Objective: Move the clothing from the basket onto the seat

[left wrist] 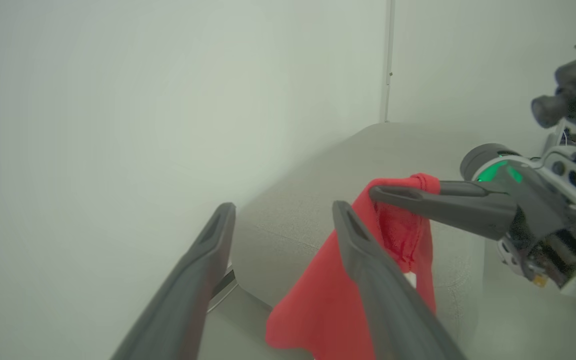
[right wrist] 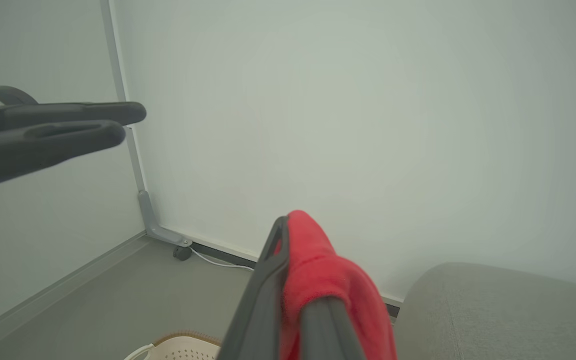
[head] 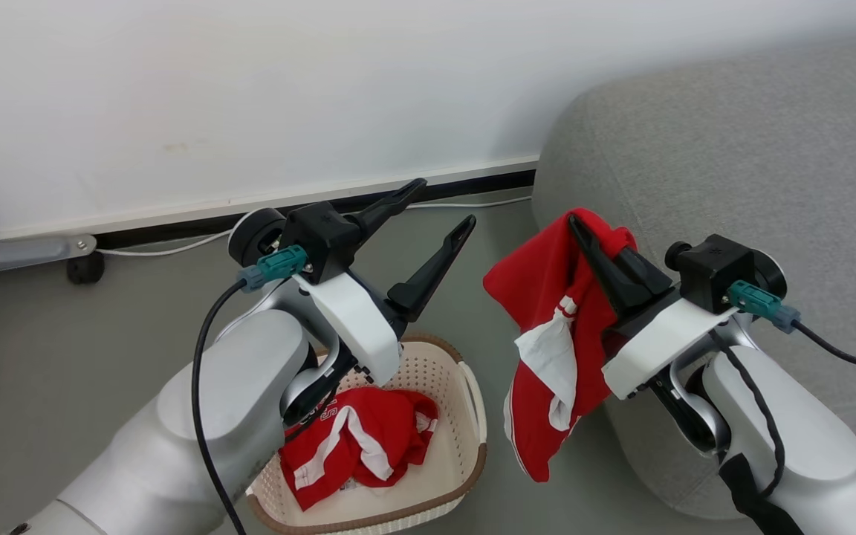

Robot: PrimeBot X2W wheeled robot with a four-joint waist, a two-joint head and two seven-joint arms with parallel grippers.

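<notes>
**Right gripper holding one red garment beside the sofa; left gripper open and empty**

In the head view we see the right gripper [head: 584, 238] closed on the top edge of a red garment [head: 547, 297]. Its two dark fingers lie close together, with a fold of red cloth bunched over and between them. The right wrist view confirms this: the cloth [right wrist: 318, 270] is draped over the narrow pair of fingers [right wrist: 273, 260].

The left gripper [head: 444, 202] is spread wide and holds nothing. Its fingers point up and away above the basket [head: 472, 416]; the left wrist view shows open space between them [left wrist: 283, 207].

The held garment hangs in the air, limp and creased, between the basket and the rounded edge of the grey sofa [head: 733, 163]. A white panel and white striping show on its front, and its lower hem dangles above the grey floor [head: 101, 334]. We cannot tell whether it touches the sofa.

A second red garment [head: 368, 438], crumpled, with white stripes and white lettering, lies on the floor of the cream perforated basket, partly hidden behind the left forearm.
</notes>
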